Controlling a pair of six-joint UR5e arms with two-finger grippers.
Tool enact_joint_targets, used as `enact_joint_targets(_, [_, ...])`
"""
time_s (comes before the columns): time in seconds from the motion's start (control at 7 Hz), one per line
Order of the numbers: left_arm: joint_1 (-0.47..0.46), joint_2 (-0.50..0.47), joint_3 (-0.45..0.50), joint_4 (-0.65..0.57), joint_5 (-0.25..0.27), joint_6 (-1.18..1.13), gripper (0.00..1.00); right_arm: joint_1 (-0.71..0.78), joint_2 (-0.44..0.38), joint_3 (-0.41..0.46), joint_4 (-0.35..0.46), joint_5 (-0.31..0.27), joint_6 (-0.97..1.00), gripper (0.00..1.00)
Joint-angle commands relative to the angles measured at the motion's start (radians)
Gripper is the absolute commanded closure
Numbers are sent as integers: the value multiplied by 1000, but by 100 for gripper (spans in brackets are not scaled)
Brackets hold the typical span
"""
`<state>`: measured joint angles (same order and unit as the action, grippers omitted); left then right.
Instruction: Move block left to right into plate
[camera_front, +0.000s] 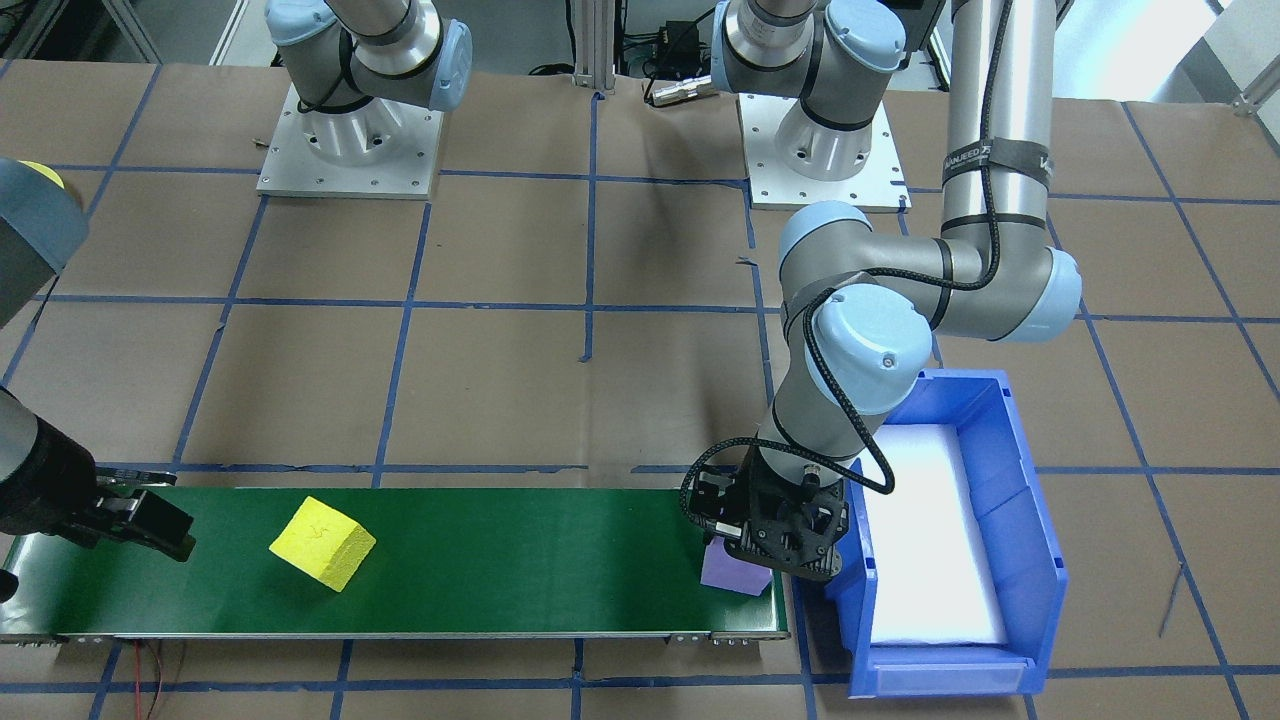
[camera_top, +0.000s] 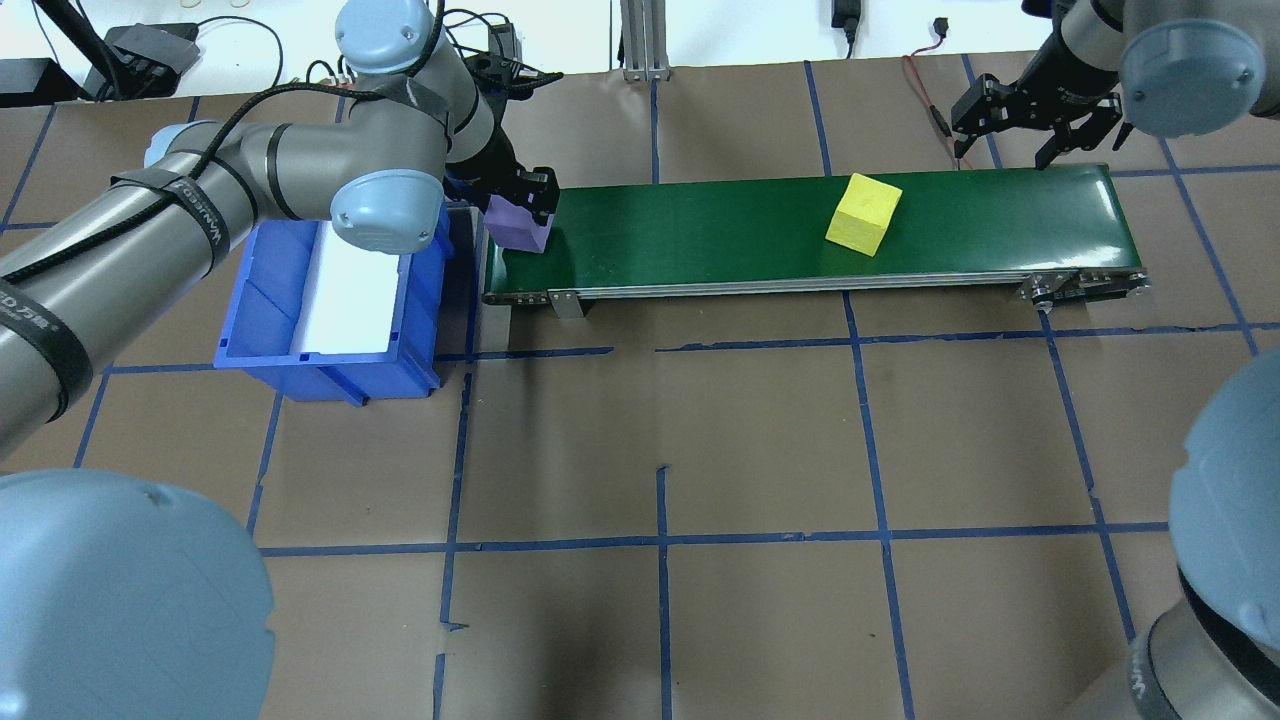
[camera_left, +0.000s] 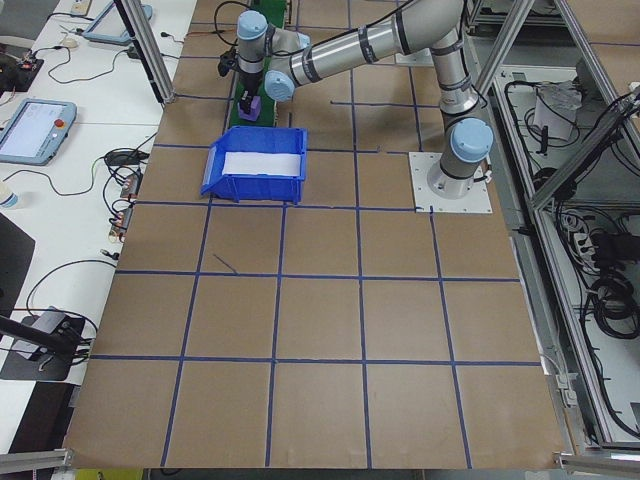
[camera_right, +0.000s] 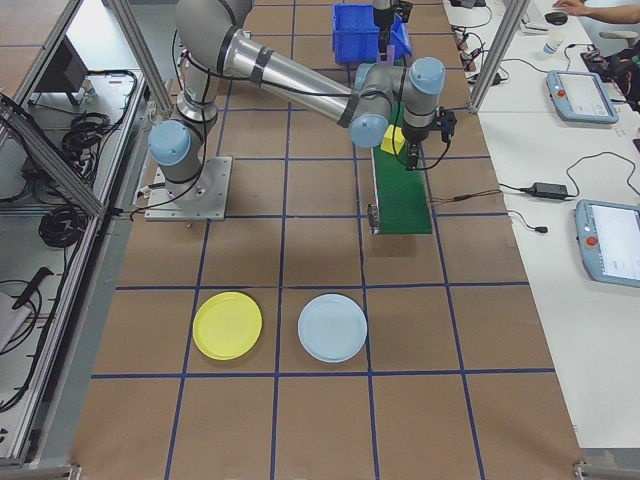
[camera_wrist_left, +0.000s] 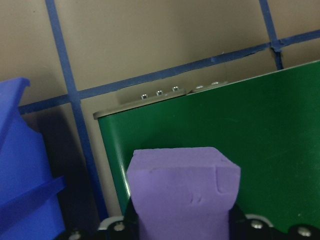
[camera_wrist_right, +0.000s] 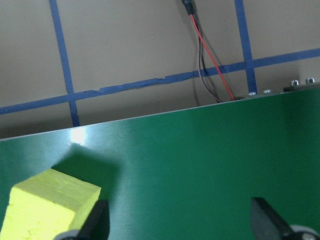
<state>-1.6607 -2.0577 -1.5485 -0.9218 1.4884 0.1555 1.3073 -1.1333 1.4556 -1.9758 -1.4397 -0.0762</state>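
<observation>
Setting the purple block (camera_top: 518, 224) on the left end of the green belt (camera_top: 700, 225) appears to be the step in hand; doing it well calls for lowering it flat and square to the belt, clear of the edge, before letting go. Belt: long strip, long axis running left to right across the table. Blue bin (camera_top: 330, 300): white lining, just beside the belt's left end. Yellow plate (camera_right: 227, 325): on the table at the robot's right, well apart from the belt, next to a pale blue plate (camera_right: 332, 327). Left gripper (camera_top: 520, 200): clamped on the purple block, which hangs at or just over the belt; contact cannot be told. Right gripper (camera_top: 1040, 120): fingers spread, holding nothing, over the belt's right end. Yellow block (camera_top: 864, 214): loose on the belt right of the middle, near the right gripper, roughly cubic with no clear long axis, turned a little askew to the belt.
</observation>
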Motion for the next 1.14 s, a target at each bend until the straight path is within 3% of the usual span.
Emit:
enact_joint_targets(0.0, [-1, 37, 7, -12, 48, 9, 0, 7, -13, 20, 0, 7, 167, 0])
enact_joint_targets(0.29, [7, 141, 7, -150, 72, 9, 0, 18, -20, 51, -6, 56, 213, 1])
enact_joint_targets(0.43, [10, 171, -1, -207, 108, 9, 0, 18, -17, 66, -40, 85, 214, 1])
enact_joint_targets(0.57, [21, 200, -7, -238, 121, 7, 0, 18, -13, 68, -49, 87, 216, 1])
enact_joint_targets(0.86, [67, 258, -8, -348, 121, 7, 0, 18, 12, 69, -61, 116, 213, 1])
enact_joint_targets(1.0, [96, 337, -10, -455, 118, 9, 0, 18, 48, 69, -118, 119, 213, 1])
